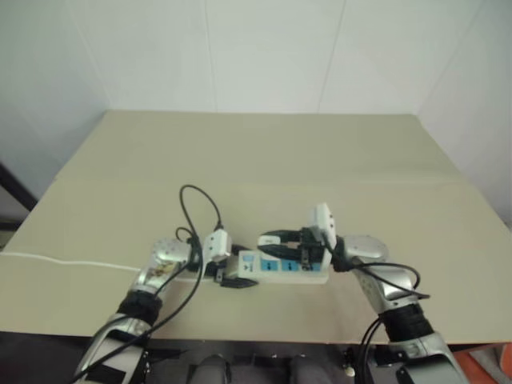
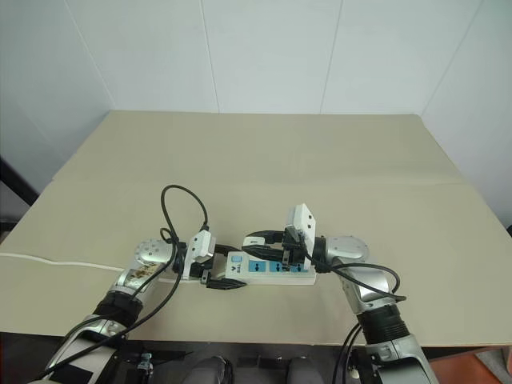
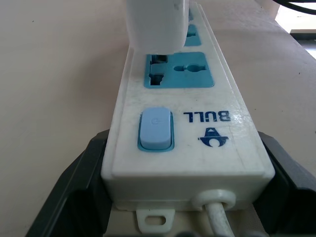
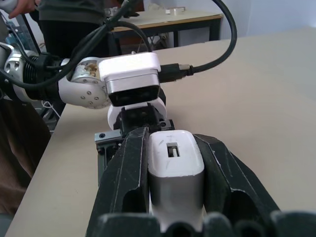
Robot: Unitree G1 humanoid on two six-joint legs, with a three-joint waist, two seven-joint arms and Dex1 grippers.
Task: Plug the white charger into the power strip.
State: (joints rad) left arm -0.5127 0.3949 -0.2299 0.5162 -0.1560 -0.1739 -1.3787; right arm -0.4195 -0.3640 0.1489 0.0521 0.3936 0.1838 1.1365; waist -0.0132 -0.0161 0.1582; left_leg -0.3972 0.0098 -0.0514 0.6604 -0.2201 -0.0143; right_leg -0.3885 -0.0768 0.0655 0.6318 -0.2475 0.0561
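One table (image 1: 264, 160). One power strip (image 2: 268, 272) lying on it, with three blue sockets and one blue switch (image 3: 156, 129). One thin white cord (image 1: 68, 262) leading off the strip. One white charger (image 4: 175, 168). Two grippers: left gripper (image 2: 220, 280), right gripper (image 2: 268, 240). One person (image 4: 64, 22) standing beside the table.

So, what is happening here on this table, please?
The robot is plugging in a white charger. Its left gripper clasps the switch end of the power strip on the table. The right gripper is shut on the charger, holding it over the socket next to the switch; whether it is seated is unclear.
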